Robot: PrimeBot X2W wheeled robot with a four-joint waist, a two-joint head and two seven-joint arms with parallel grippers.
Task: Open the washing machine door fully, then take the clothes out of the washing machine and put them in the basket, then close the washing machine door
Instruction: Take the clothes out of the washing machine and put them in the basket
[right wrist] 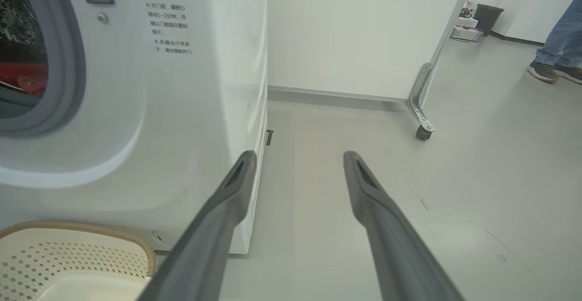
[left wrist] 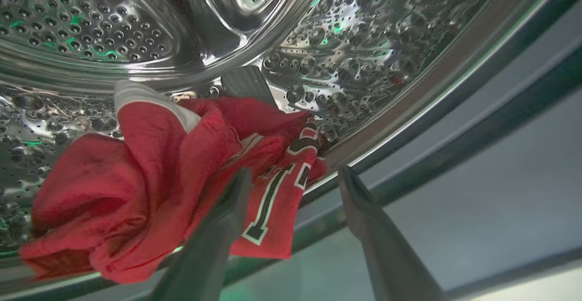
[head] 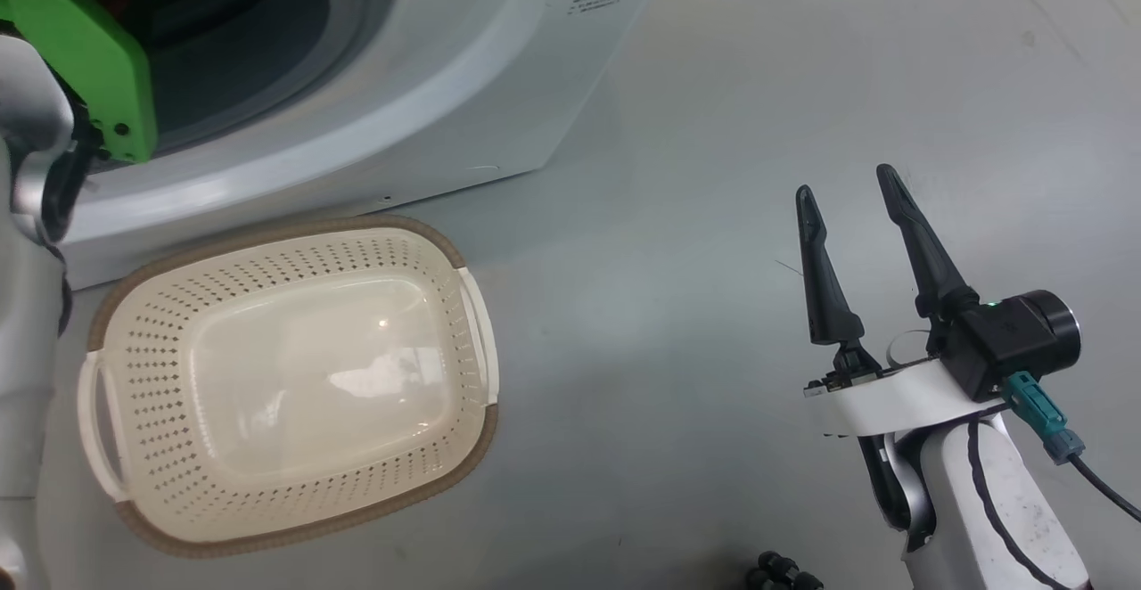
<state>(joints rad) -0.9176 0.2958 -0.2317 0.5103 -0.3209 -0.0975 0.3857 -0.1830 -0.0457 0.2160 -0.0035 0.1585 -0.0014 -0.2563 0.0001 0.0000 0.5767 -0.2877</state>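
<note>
Left gripper (left wrist: 295, 170) fingers sit closest to my lens, spread wide and holding nothing, at the mouth of the drum (left wrist: 363, 42). I see the clothes (left wrist: 150, 178), a red heap with white stripes and lettering, lying low in the drum; one finger overlaps them, contact unclear. An empty basket (head: 294, 226) sits on the floor (head: 713, 216) just before the washing machine (head: 428, 109). My right gripper (head: 845, 180) hangs wide open and empty above the floor, well right of the basket.
</note>
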